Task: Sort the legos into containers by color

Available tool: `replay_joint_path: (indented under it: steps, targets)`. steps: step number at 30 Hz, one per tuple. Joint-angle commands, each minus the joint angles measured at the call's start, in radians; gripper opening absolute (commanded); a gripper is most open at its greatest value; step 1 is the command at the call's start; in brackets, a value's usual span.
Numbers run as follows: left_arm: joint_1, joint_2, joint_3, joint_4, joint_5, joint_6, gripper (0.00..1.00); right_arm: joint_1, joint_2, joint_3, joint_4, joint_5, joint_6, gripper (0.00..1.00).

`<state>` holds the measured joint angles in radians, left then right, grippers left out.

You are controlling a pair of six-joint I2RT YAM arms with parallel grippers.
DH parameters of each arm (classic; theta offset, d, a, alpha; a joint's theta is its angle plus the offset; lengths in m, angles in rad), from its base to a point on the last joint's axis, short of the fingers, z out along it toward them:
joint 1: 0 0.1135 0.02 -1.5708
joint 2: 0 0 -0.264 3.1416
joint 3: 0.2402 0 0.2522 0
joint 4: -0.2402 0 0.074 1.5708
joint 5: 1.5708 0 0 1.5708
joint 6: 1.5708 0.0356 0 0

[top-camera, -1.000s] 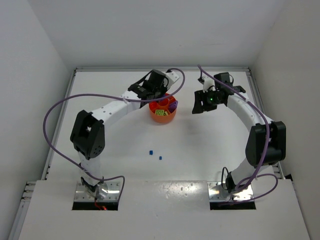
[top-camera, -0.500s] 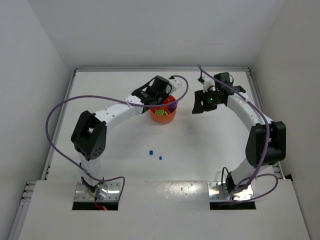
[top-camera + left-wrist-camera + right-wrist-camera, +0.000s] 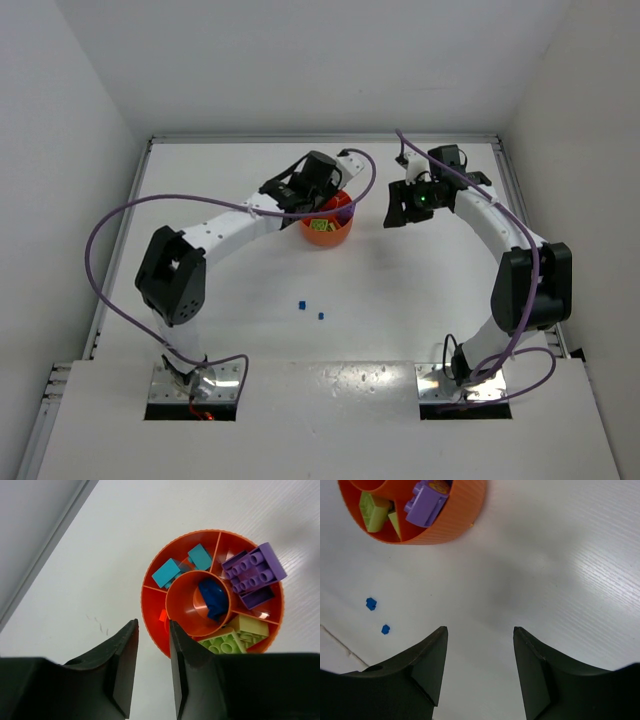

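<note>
The round orange tray (image 3: 330,236) stands at the middle back of the table. In the left wrist view its compartments (image 3: 146,602) hold two teal bricks (image 3: 167,572), a purple brick (image 3: 254,572), yellow-green bricks (image 3: 225,642) and a tiny orange piece (image 3: 162,615). A blue piece (image 3: 214,597) lies in the central cup. My left gripper (image 3: 153,625) hovers over the tray's left rim, open with nothing between its fingers. Two small blue legos (image 3: 301,303) (image 3: 321,315) lie loose on the table nearer the arm bases. My right gripper (image 3: 480,630) hangs open and empty, to the right of the tray (image 3: 455,525).
White walls close in the table on the left, back and right, with a raised edge (image 3: 45,545) near the tray's far-left side. Purple cables loop from both arms. The two loose blue pieces (image 3: 371,603) (image 3: 385,629) also show in the right wrist view.
My left gripper has shifted slightly right over the tray and gone from shut to open. The right arm has not moved.
</note>
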<state>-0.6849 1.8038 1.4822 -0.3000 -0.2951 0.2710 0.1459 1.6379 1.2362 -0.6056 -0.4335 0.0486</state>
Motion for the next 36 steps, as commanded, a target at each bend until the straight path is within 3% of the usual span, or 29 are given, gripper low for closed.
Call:
replay_joint_path:
  steps: [1, 4, 5, 8, 10, 11, 13, 16, 22, 27, 36]
  targets:
    - [0.025, -0.116, -0.002, 0.042, 0.051, -0.079, 0.37, -0.003, -0.02, 0.006, 0.029, -0.115, -0.038, 0.56]
    - [0.083, -0.155, 0.029, 0.0, 0.092, -0.167, 0.43, 0.026, -0.073, -0.053, 0.02, -0.285, -0.088, 0.56]
    - [0.123, -0.181, 0.029, -0.019, 0.109, -0.183, 0.55, 0.043, -0.082, -0.067, 0.02, -0.334, -0.089, 0.56]
    - [0.224, -0.239, -0.015, -0.071, 0.213, -0.251, 0.69, 0.104, -0.095, -0.101, -0.02, -0.402, -0.157, 0.56]
    - [0.298, -0.316, -0.083, -0.082, 0.293, -0.285, 0.99, 0.219, -0.095, -0.112, -0.06, -0.384, -0.202, 0.56]
    - [0.298, -0.34, -0.083, -0.082, 0.316, -0.294, 1.0, 0.219, -0.095, -0.112, -0.06, -0.369, -0.202, 0.56]
    - [0.366, -0.401, -0.134, -0.093, 0.368, -0.322, 1.0, 0.332, -0.084, -0.112, -0.039, -0.325, -0.216, 0.56]
    - [0.421, -0.412, -0.146, -0.16, 0.337, -0.391, 1.0, 0.484, -0.057, -0.081, 0.039, -0.188, -0.152, 0.56]
    - [0.602, -0.448, -0.135, -0.29, 0.441, -0.368, 1.0, 0.677, 0.166, 0.04, 0.078, 0.123, -0.13, 0.56]
    - [0.723, -0.518, -0.218, -0.291, 0.559, -0.316, 1.0, 0.765, 0.272, 0.112, 0.067, 0.313, -0.13, 0.58]
    - [0.832, -0.491, -0.25, -0.291, 0.663, -0.316, 1.0, 0.843, 0.367, 0.223, 0.033, 0.369, -0.15, 0.63]
